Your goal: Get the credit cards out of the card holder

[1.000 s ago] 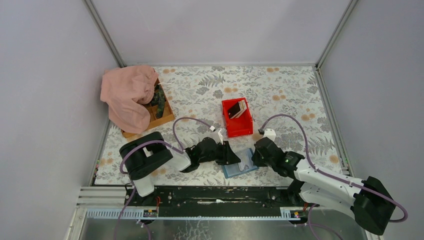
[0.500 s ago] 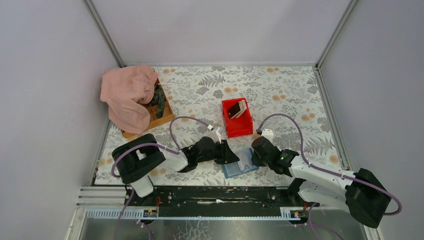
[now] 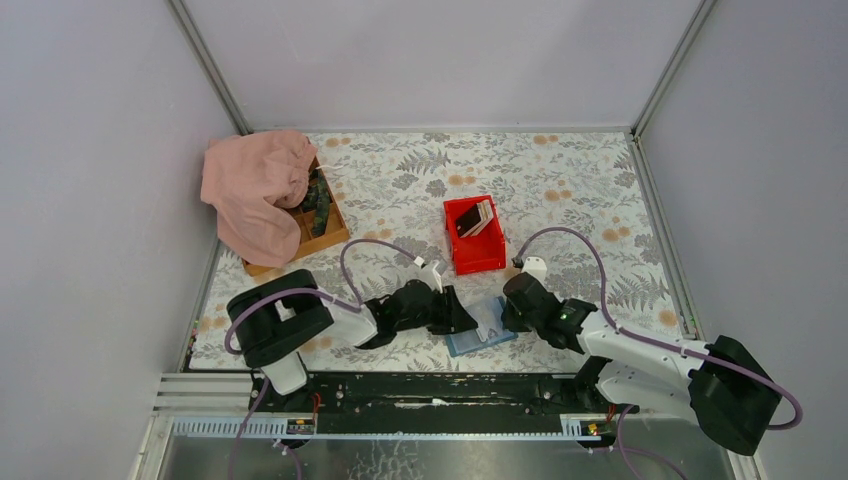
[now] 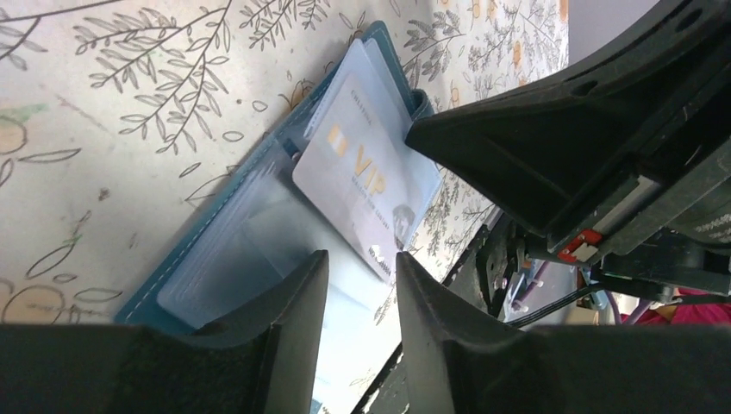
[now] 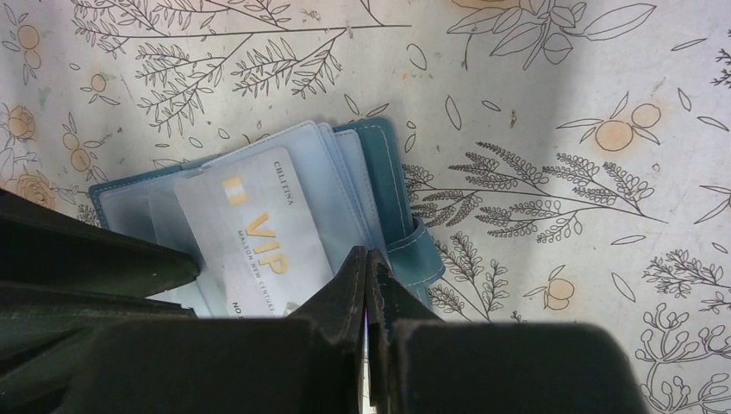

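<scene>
The blue card holder lies open on the floral mat between my two grippers. Its clear sleeves fan out, and a white credit card with gold "VIP" lettering sticks halfway out of one. My left gripper is open, its tips just short of the card's lower edge with nothing clamped. My right gripper is shut and its tips press down on the holder beside its strap, right of the white card. Other credit cards, dark and tan, stand in the red bin.
A pink cloth drapes over a wooden box at the back left. The red bin stands just behind the holder. The black base rail runs close to the holder's near edge.
My left jaws have widened a little. Both arms have shifted only slightly; the holder and the white card stay where they were.
</scene>
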{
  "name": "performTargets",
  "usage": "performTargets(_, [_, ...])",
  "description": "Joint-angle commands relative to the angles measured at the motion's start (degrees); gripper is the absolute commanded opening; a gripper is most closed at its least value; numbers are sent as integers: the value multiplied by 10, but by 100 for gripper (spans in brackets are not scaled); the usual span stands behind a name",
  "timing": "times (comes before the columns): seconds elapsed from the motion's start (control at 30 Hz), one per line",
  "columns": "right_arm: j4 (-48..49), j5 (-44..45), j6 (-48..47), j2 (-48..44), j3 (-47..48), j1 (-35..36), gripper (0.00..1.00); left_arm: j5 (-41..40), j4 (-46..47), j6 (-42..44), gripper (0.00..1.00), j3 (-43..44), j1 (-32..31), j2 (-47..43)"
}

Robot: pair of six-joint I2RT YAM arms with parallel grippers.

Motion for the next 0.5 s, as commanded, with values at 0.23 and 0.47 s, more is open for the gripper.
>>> performTargets(0.23, [-13,-23,7,-13,-21,-3,0,-13,5,-33,62,20,-5,61])
performTargets(0.47, [-10,-24,7,-14,-22,-4,0,-10,169,-77,51,-35,-4,68])
